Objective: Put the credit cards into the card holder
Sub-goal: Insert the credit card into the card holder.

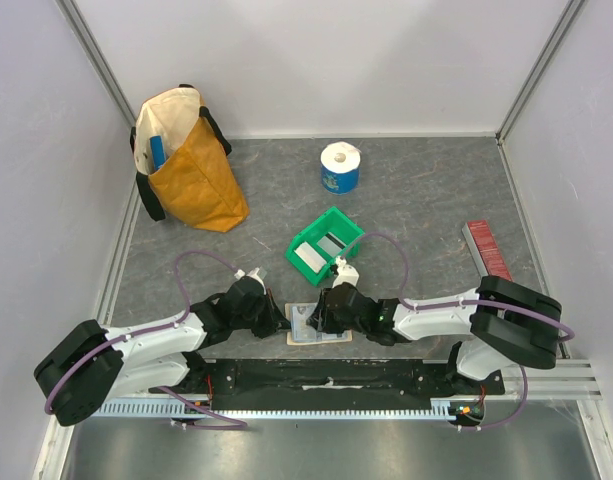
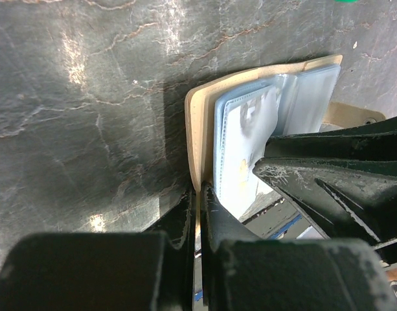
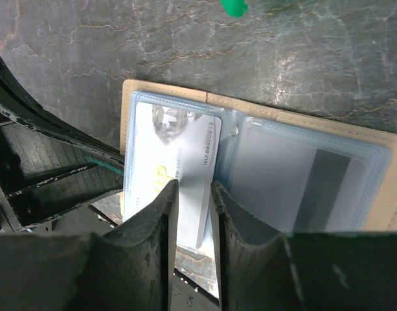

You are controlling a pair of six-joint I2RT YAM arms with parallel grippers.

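The tan card holder lies open on the table between my two grippers. My left gripper is shut on the edge of its tan cover. In the right wrist view the holder shows clear pockets. A white card sits in the left pocket, its near end sticking out. A pale grey card with a dark stripe fills the right pocket. My right gripper hovers over the white card's near end, jaws narrowly apart and holding nothing. More cards lie in the green bin.
The green plastic bin stands just beyond the holder. A yellow bag is at the back left, a white and blue roll at the back centre, and a red ridged strip at the right.
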